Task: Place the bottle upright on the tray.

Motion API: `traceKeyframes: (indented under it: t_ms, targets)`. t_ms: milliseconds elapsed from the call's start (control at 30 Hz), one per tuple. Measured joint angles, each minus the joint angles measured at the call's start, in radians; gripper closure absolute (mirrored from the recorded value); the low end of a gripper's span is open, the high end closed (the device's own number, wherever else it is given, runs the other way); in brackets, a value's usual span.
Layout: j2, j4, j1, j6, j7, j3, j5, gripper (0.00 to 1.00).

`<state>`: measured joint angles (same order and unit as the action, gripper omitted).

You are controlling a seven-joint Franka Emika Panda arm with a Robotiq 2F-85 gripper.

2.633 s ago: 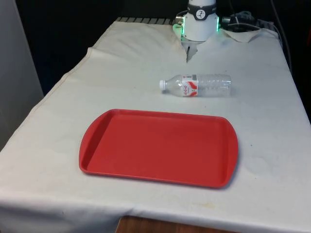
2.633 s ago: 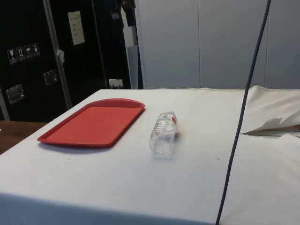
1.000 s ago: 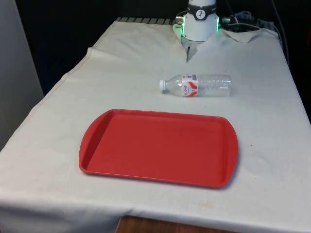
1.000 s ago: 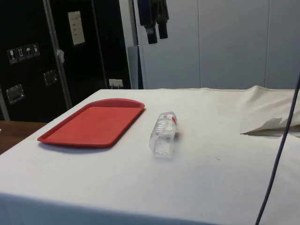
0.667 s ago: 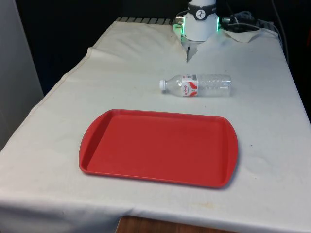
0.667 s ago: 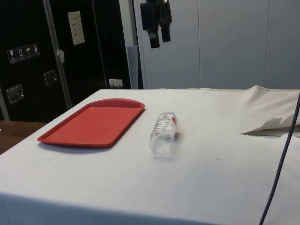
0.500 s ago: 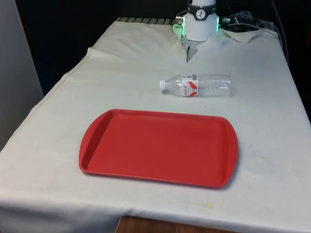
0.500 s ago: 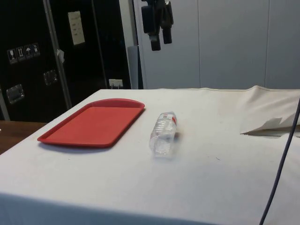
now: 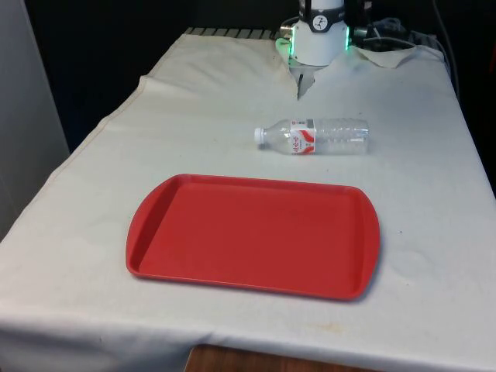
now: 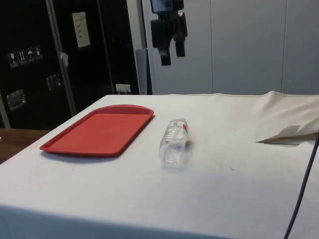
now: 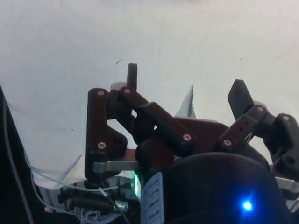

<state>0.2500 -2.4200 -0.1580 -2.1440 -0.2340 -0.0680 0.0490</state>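
Observation:
A clear plastic bottle (image 9: 311, 136) with a white cap and a red-and-white label lies on its side on the white cloth, just behind the red tray (image 9: 252, 236); its cap points to the front view's left. From the side, the bottle (image 10: 173, 142) lies next to the tray (image 10: 99, 130), which holds nothing. My gripper (image 10: 172, 58) hangs high above the bare cloth between the robot's base and the bottle, open, fingers pointing down with nothing between them. In the wrist view the gripper (image 11: 186, 86) is spread over bare cloth.
The robot's base (image 9: 320, 39) stands at the table's far end, with a raised fold of cloth (image 10: 289, 132) beside it. A dark cable (image 10: 304, 184) hangs at the side view's right. The tray lies near the table's front edge.
In the side view the gripper has come into sight from above and moved lower, drifting slightly right. Bottle and tray have not moved.

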Motion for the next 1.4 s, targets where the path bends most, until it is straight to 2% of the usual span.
traceKeyframes:
  t_ms: [800, 1400]
  targets:
    - [-0.058, -0.043, 0.000, -0.098, -0.170, 0.004, -0.002, 0.00]
    - [-0.095, -0.045, 0.002, -0.101, -0.282, 0.004, -0.011, 0.00]
